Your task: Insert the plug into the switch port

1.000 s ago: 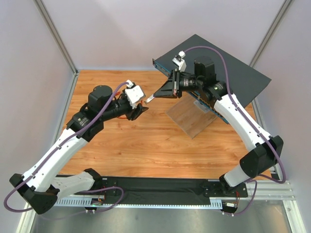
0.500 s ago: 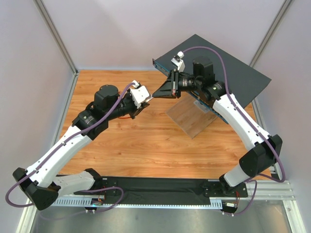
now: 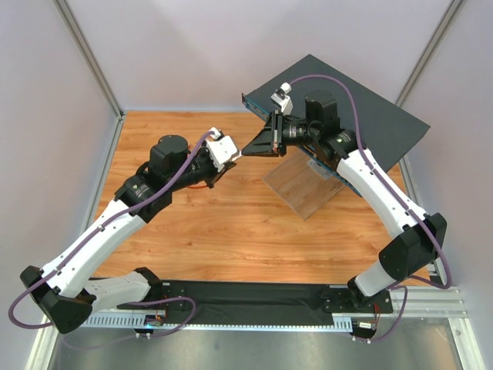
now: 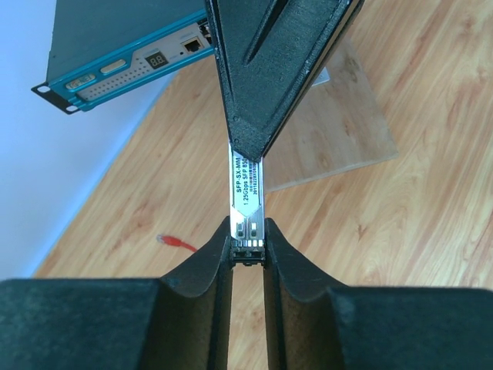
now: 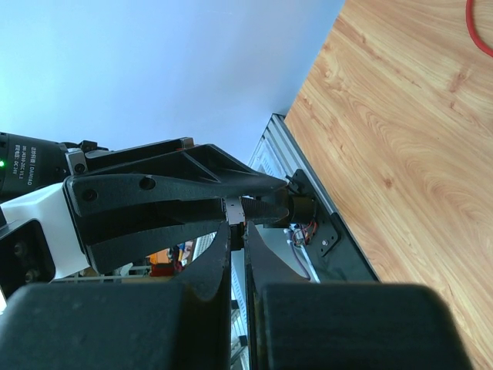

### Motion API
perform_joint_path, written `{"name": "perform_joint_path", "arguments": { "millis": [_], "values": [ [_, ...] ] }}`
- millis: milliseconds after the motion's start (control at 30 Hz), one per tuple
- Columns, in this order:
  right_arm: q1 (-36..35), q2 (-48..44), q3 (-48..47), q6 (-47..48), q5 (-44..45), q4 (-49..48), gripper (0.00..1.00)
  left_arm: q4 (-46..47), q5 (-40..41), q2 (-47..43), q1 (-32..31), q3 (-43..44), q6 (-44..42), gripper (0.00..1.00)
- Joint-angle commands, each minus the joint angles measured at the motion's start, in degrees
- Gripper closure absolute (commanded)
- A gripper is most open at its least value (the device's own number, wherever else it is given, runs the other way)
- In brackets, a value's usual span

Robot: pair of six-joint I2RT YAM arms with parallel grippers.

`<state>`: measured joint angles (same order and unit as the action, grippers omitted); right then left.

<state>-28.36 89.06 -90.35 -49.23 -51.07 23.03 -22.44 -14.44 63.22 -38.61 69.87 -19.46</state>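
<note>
The plug [image 4: 176,243], a small red-booted connector on a thin red cable, lies loose on the wooden table, left of my left gripper [image 4: 248,231]. A stretch of red cable [image 5: 479,31] shows in the right wrist view. Neither gripper holds it. My left gripper [image 3: 235,156] is shut on one end of a small grey metal module [image 4: 246,185]. My right gripper [image 3: 248,150] is shut on its other end [image 5: 234,210], tip to tip above the table. The switch [image 3: 370,108] stands tilted at the back right, with a port [image 4: 194,45] on its teal front face.
A clear acrylic stand is under the switch's near edge and props it up. Grey walls close the table at the back and on both sides. A black strip [image 3: 246,293] and a metal rail run along the near edge by the arm bases.
My left arm has swung right and forward until its fingers met the module held out by the right gripper. The right arm has barely moved.
</note>
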Motion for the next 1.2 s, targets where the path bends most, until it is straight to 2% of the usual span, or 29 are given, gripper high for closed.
{"name": "perform_joint_path", "arguments": {
  "millis": [0,33,67,100,167,200,233,300,333,500,600,700,733,800,833,900,933,1033,1167],
  "values": [
    [0.23,0.94,0.26,-1.74,-1.05,-0.35,1.00,3.10,0.73,-0.82,-0.15,1.59,-0.75,0.80],
    [0.32,0.94,0.26,-1.92,-1.05,-0.44,1.00,3.10,0.46,-0.82,-0.15,1.50,-0.66,0.84],
    [0.24,1.03,0.34,-1.92,-1.05,-0.61,1.00,3.10,0.20,-0.91,-0.15,1.68,-0.75,0.95],
    [0.32,0.94,0.35,-2.01,-1.14,-0.70,1.00,3.10,0.02,-0.82,-0.15,1.68,-0.75,1.00],
    [0.24,1.03,0.35,-2.18,-1.31,-1.31,0.97,2.66,-0.24,-0.73,-0.15,1.76,-0.75,1.00],
    [0.32,0.94,0.08,-2.10,-1.40,-1.40,0.89,2.49,-1.20,-0.64,-0.15,1.85,-0.66,1.00],
    [0.67,0.94,-0.18,-1.57,-1.31,-1.32,0.71,2.14,-1.38,-0.56,-0.15,2.20,-0.40,1.00],
    [1.29,0.42,-2.46,0.44,-0.09,-0.36,0.55,1.08,-1.91,-0.38,-0.15,2.55,1.08,1.00],
    [2.16,0.16,-3.51,1.85,0.61,2.00,0.42,-0.14,-2.43,-0.21,-0.15,3.08,1.88,1.00],
    [6.82,-4.41,-10.10,11.61,6.41,7.29,0.31,-7.61,-1.04,4.36,-0.50,9.47,10.22,1.00],
    [11.30,-9.41,-10.38,16.26,8.78,9.40,0.26,-12.01,0.54,7.61,-2.43,13.26,14.36,1.00],
    [17.97,-15.39,-7.93,19.60,8.97,11.33,0.16,-12.89,4.49,10.07,-5.32,15.90,17.26,1.00],
    [23.21,-18.45,-4.96,19.53,8.80,12.30,0.10,-13.42,6.33,10.95,-6.20,16.70,17.61,1.00],
    [30.25,-21.19,-1.69,18.04,4.52,12.48,0.06,-14.56,10.46,14.29,-8.23,20.20,19.20,1.00],
    [36.30,-22.25,-0.28,18.03,3.09,14.31,0.01,-15.96,10.83,15.43,-8.50,21.53,20.94,1.00],
    [41.87,-25.15,2.88,19.69,0.80,16.95,0.00,-17.28,12.14,18.95,-9.37,25.21,23.76,1.00],
    [46.94,-26.12,3.59,20.83,0.27,20.44,0.00,-18.07,12.41,20.09,-9.64,26.36,24.38,1.00],
    [56.18,-29.63,5.61,25.04,-0.87,28.18,0.00,-18.69,14.26,24.39,-10.78,29.79,26.40,1.00],
    [64.47,-29.73,8.77,29.27,-2.88,35.85,0.00,-20.98,18.12,29.40,-12.19,36.98,27.11,1.00]
  ]
}}
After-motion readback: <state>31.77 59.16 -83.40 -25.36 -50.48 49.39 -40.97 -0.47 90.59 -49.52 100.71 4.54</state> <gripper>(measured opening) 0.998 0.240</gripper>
